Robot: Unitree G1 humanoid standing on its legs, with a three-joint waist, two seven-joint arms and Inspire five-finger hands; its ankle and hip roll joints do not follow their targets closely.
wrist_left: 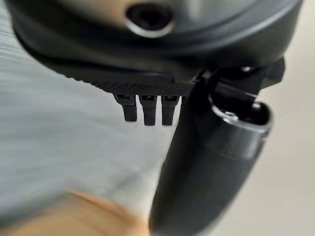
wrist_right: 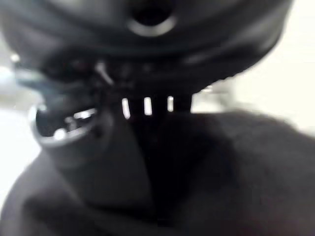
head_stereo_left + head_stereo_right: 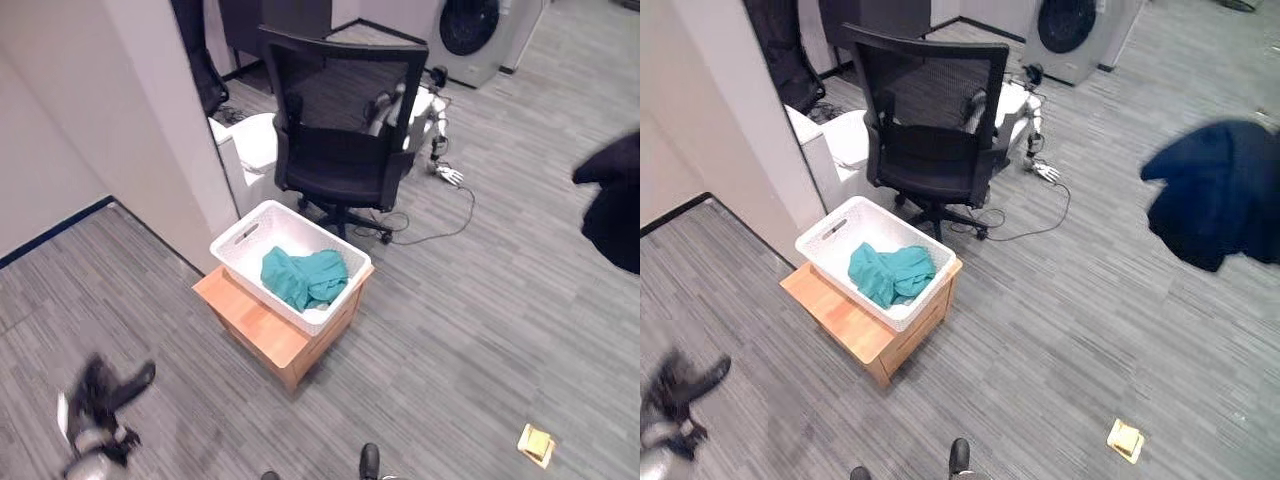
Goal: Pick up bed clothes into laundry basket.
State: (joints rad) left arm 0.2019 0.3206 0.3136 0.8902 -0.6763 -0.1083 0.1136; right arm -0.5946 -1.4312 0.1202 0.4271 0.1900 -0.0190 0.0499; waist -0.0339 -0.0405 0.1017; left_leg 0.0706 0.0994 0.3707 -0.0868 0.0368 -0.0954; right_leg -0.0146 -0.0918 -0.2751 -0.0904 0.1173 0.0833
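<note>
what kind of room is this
Probably an office or lab corner set up for a laundry trial. A black mesh office chair stands on grey carpet tiles, a front-loading washing machine sits at the back, and a white plastic laundry basket rests on a low wooden stand.

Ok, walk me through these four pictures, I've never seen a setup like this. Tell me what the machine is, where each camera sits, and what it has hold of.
This is a humanoid robot tidying laundry. The two wide pictures come from a stereo camera on its head, looking down at the grey carpet. A white laundry basket stands on a small wooden table with a teal garment in it. Behind it is a black office chair. A small yellow item lies on the floor.

The two close pictures come from cameras on the wrists. The left hand hangs low with straight fingers, holding nothing. In the right wrist picture the right hand is buried in a dark navy cloth, which hangs in the air at the robot's right, so it seems to be carrying it.
</note>
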